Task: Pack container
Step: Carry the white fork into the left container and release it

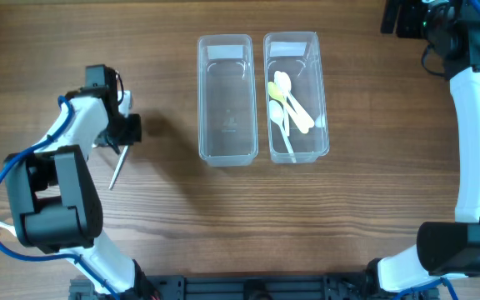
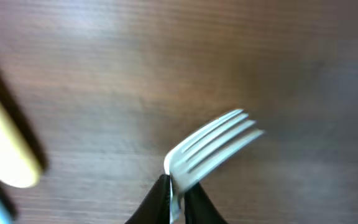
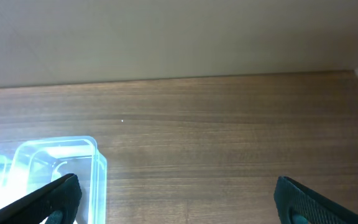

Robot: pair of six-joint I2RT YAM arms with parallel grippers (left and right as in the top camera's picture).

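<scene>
At the left side, the left gripper (image 1: 122, 132) hangs over the brown wooden table (image 1: 348, 217), well apart from the containers. Its two black fingers (image 2: 160, 202) are pressed together on a white plastic fork (image 2: 213, 146), gripping it at the narrow neck just below the tines. In the left wrist view the tines point up and to the right, above the wood. From above, the thin handle of the fork (image 1: 117, 171) reaches down and slightly to the left from the gripper. A pale yellow blurred shape stands at the left edge of the left wrist view; I cannot tell what it is.

In the middle stands a clear rectangular plastic container (image 1: 226, 117), and nothing lies in it. Just beside it to the right, a second clear rectangular plastic container (image 1: 294, 50) holds several white and pale yellow plastic spoons (image 1: 288, 108), lying partly over each other.

At the far right, the right gripper (image 3: 176, 186) is near the back edge of the table. Its dark fingers (image 3: 55, 196) stand wide apart and hold nothing. A corner of a clear container shows beside its left finger.
</scene>
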